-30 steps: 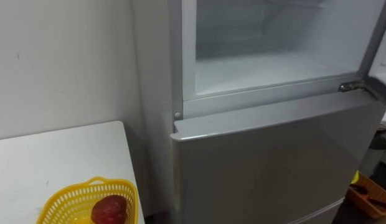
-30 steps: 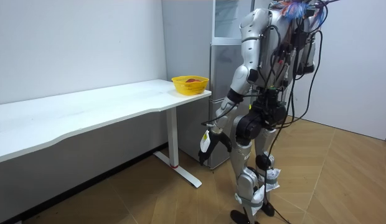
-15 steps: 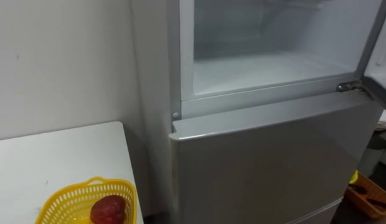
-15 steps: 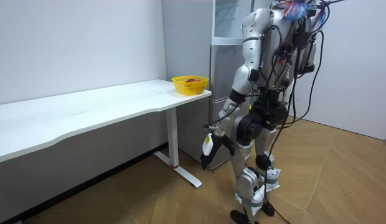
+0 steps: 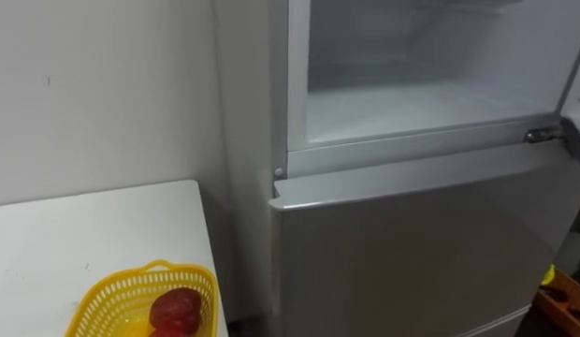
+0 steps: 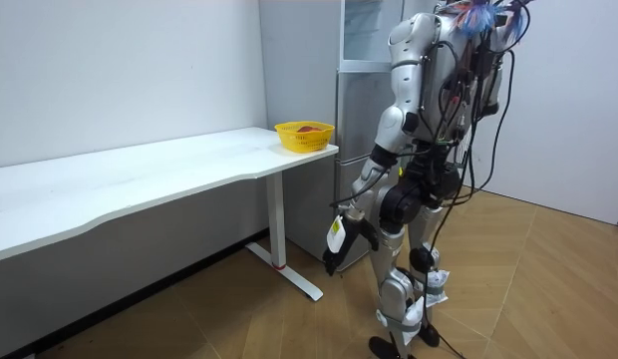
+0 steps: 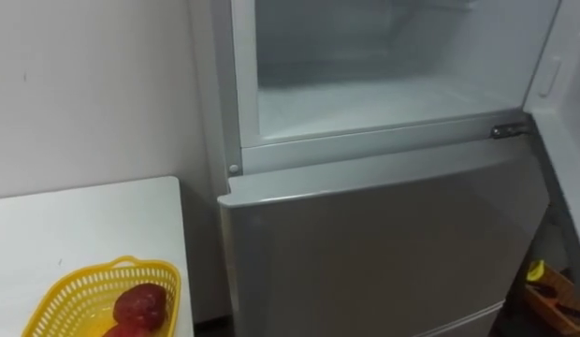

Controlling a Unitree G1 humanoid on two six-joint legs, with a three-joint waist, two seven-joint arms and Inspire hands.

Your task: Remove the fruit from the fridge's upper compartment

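The fridge stands right before me, beside the end of the white table. Its upper compartment is open and shows a bare white shelf; nothing lies on the part I see. The upper door is swung out at the right edge. The lower door is shut. A yellow basket on the table's near corner holds a red fruit. In the room view my left hand hangs low by my thigh, away from the fridge.
A white wall runs behind the table. On the floor at the lower right, past the fridge, sits an orange basket. The room view has open wooden floor behind me.
The eye view has shifted, so fridge and basket sit further right in the picture. In the room view my left arm has swung slightly closer to my leg.
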